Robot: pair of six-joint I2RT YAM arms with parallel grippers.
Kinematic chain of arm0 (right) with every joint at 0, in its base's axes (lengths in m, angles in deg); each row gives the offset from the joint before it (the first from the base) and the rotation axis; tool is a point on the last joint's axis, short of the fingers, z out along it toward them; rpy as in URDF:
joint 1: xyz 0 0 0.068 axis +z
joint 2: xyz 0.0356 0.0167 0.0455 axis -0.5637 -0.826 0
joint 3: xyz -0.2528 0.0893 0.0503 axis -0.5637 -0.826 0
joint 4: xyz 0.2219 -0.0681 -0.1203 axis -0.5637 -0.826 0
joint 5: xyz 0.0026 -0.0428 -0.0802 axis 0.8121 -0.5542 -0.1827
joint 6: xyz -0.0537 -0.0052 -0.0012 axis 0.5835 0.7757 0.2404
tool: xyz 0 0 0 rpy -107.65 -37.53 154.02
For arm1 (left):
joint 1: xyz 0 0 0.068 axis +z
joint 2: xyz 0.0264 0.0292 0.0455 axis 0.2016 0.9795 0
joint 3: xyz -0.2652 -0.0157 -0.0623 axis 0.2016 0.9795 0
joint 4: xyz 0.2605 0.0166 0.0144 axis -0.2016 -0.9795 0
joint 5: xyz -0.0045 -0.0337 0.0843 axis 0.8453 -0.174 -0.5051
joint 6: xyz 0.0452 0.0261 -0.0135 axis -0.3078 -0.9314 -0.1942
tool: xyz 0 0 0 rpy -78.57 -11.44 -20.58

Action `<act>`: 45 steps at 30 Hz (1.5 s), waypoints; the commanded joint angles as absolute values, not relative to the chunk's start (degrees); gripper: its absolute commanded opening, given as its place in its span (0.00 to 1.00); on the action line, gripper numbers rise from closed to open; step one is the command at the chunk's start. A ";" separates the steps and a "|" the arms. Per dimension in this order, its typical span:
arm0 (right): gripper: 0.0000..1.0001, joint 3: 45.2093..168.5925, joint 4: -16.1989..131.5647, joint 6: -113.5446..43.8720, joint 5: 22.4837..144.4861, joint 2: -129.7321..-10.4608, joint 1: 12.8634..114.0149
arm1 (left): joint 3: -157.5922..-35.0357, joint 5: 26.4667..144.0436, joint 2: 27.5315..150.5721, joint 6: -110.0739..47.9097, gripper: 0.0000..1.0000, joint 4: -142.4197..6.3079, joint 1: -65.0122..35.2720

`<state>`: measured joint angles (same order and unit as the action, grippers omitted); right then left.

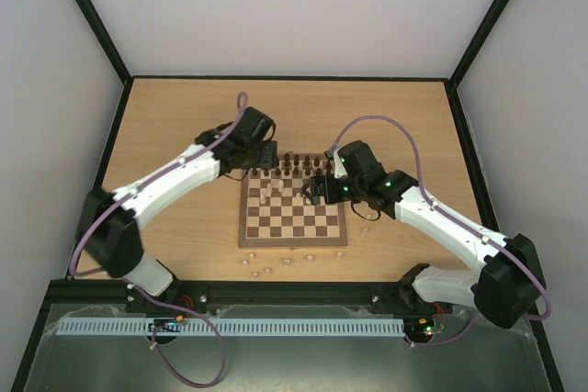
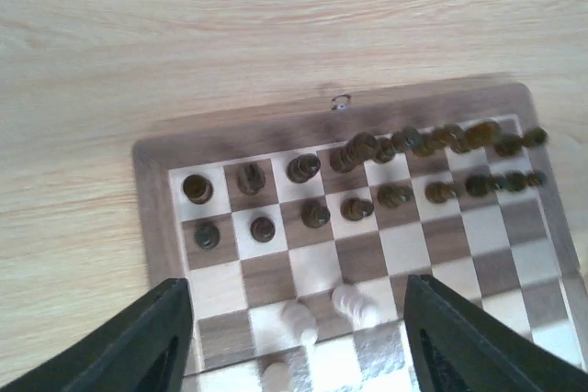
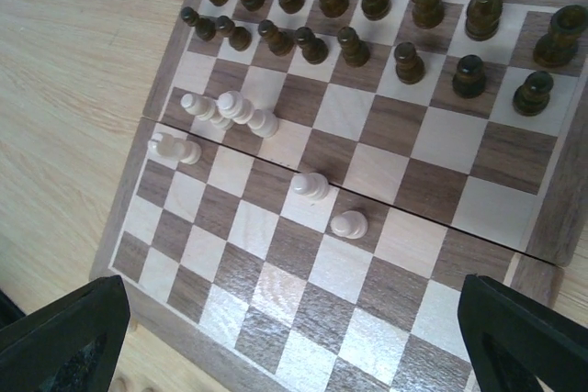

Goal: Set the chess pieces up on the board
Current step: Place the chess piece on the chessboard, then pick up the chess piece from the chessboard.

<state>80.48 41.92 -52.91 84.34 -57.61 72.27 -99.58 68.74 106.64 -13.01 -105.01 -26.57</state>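
The checkered board [image 1: 292, 238] lies mid-table. Dark brown pieces [image 1: 296, 167] fill its two far rows, also seen in the right wrist view [image 3: 349, 43] and the left wrist view [image 2: 317, 213]. A few pale pieces [image 3: 241, 112] stand near the board's left middle, and two pale pawns [image 3: 331, 208] stand near its centre. My left gripper [image 2: 296, 337] hovers open and empty above the far left part, over pale pieces [image 2: 354, 302]. My right gripper [image 3: 294, 337] hovers open and empty over the board's right side [image 1: 317, 192].
Several loose pale pieces [image 1: 276, 265] lie on the table just in front of the board, and a couple more [image 1: 365, 225] lie to its right. Black frame rails [image 1: 276, 293] edge the table at the near side.
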 commanded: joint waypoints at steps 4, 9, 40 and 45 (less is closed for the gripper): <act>0.98 82.69 37.92 -53.42 78.20 -59.47 72.37 | -85.51 69.21 87.17 -13.58 0.80 -100.69 -26.95; 0.99 83.08 36.37 -53.89 74.59 -59.63 72.37 | -78.29 69.19 76.97 -11.58 0.99 -100.24 -26.96; 0.37 93.65 30.83 -55.75 67.76 -84.24 80.99 | -63.06 72.90 62.55 -8.34 0.99 -91.64 -27.13; 0.33 95.82 28.83 -55.53 66.50 -86.51 80.99 | -62.92 73.37 62.54 -8.35 0.99 -91.67 -27.13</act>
